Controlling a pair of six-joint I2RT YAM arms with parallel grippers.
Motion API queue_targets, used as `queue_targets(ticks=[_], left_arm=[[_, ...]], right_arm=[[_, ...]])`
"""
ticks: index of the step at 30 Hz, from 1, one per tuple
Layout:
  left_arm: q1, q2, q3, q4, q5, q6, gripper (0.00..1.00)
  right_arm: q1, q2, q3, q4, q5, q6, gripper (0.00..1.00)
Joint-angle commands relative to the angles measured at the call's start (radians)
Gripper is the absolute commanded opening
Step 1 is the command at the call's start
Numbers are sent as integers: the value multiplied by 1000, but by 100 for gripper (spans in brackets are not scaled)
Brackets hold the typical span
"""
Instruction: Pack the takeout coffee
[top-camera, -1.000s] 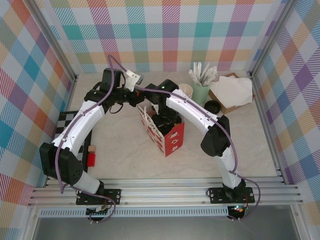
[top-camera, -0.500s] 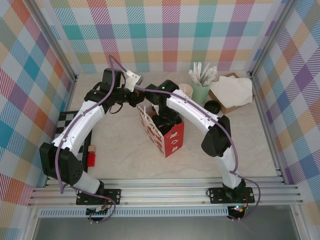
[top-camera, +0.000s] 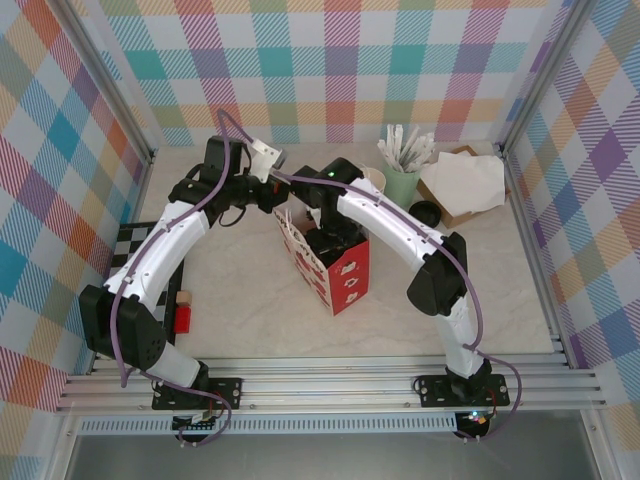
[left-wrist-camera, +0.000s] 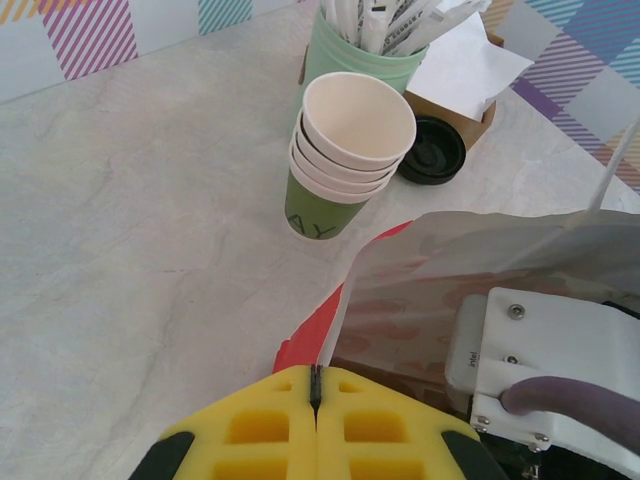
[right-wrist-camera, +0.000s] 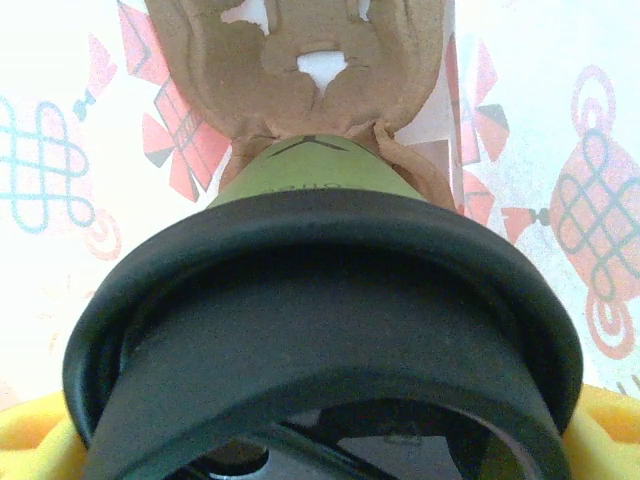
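The takeout coffee (right-wrist-camera: 312, 178), a dark-green cup with a black lid (right-wrist-camera: 320, 290), hangs inside the red-and-white patterned paper bag (top-camera: 345, 280), above a brown cardboard cup holder (right-wrist-camera: 300, 70) at the bag's bottom. My right gripper (right-wrist-camera: 320, 440) reaches down into the bag (top-camera: 330, 238) and is shut on the cup, with its yellow fingers (right-wrist-camera: 22, 440) at either side of the lid. My left gripper (left-wrist-camera: 316, 385) is shut on the bag's upper rim (left-wrist-camera: 345, 300) and holds that side up, at the bag's far left corner (top-camera: 283, 203).
A stack of empty green cups (left-wrist-camera: 350, 150) stands behind the bag, with the mint cup of white sticks (top-camera: 402, 180), a loose black lid (top-camera: 424, 211) and a box of napkins (top-camera: 465, 185) further right. A red block (top-camera: 183, 318) and a checkered mat (top-camera: 135, 240) lie at the left.
The right arm has shifted slightly to the right over the bag. The left arm and its hold on the rim are unchanged.
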Motion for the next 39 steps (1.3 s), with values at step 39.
queue_targets(ticks=[39], left_arm=[[-54,-37,21,26,-23,83,0]], right_arm=[[11,-30,216,-174,177,77,59]])
